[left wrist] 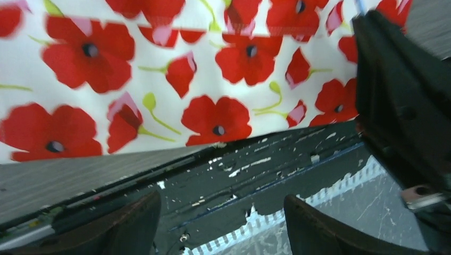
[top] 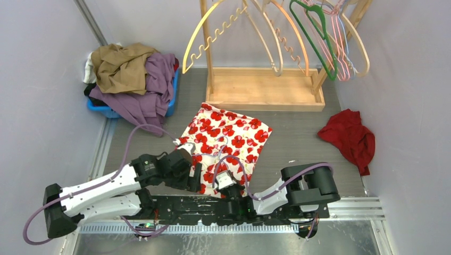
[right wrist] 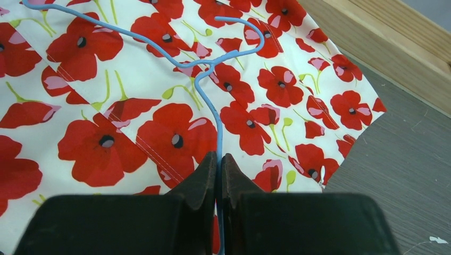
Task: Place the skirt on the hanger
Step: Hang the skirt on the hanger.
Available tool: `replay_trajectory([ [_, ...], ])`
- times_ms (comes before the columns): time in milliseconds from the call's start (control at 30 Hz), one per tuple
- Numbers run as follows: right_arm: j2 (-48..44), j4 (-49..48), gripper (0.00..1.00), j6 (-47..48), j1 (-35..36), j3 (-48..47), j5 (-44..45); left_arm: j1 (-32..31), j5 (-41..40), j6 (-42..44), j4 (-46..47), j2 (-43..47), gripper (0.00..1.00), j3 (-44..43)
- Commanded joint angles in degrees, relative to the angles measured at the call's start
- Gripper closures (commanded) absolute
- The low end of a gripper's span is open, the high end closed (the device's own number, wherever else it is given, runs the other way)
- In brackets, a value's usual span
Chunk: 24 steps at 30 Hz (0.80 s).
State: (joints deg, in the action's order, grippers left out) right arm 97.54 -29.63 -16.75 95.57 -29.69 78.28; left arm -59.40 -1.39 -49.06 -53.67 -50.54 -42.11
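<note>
Right claw (right wrist: 218, 158) clamps blue hanger (right wrist: 218, 139) on the skirt (right wrist: 106, 106); left claw (left wrist: 223, 228) gapes near grey worktop (top: 298, 138) edge, pale walls (top: 42, 79) around.

Matt cloth skirt (right wrist: 133, 106); thin smooth blue hanger (right wrist: 210, 101).

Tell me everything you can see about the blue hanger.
The blue hanger is thin and wire-like, with a curved hook and two slim arms spreading from a neck. It lies on top of the poppy-print skirt, not threaded into it. The right gripper is shut on one arm, whose end is hidden.
</note>
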Motion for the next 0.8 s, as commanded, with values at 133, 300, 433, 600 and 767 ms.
replay_trajectory([
  [133, -0.3, -7.3, 0.99, 5.6, -0.8, 0.0, 2.5, -5.9, -5.0, -10.5, 16.7, -4.8, 0.17, 8.5],
  [300, -1.3, -8.2, 0.99, 6.4, -1.4, 0.8, 2.9, -5.8, -11.2, -11.7, 22.8, -9.4, 0.20, 10.1],
  [433, -2.5, -6.9, 0.99, 5.6, -1.4, 1.1, 3.3, -5.7, -15.5, -13.0, 24.2, -10.5, 0.20, 10.9],
  [600, -3.7, -5.1, 0.99, 3.7, -1.4, 1.5, 3.2, -4.4, -15.5, -13.9, 28.0, -12.3, 0.21, 13.6],
  [767, -3.8, -4.0, 0.99, 2.5, -1.4, 1.5, 3.3, -4.3, -12.5, -14.6, 31.8, -16.1, 0.47, 16.1],
])
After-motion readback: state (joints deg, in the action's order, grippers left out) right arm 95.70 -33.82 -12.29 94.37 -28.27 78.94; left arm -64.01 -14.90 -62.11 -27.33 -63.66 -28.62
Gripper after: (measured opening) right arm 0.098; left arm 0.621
